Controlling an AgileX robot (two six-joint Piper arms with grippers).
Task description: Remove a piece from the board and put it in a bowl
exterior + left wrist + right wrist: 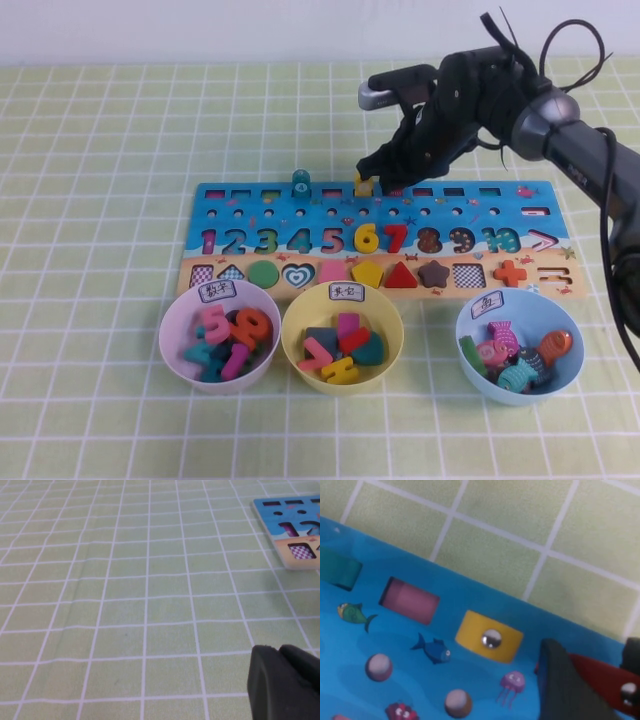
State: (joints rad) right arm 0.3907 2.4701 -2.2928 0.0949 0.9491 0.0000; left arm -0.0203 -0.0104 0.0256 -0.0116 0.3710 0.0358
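right tool (592,680) grips red piece (600,672) | left tool (285,680) over cloth

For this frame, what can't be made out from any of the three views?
- The red piece: mostly hidden between the right pincer fingers in the right wrist view; covered by the arm over the board in the high view.
- The left pincer: cut off at the left wrist view's edge, absent from the high view.
- The light blue bowl label: too small to read.

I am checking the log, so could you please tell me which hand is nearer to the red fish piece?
Right. The right hand is at the board's far edge, its fingers around the red piece. The left hand sits over bare tablecloth, off the board's left end.
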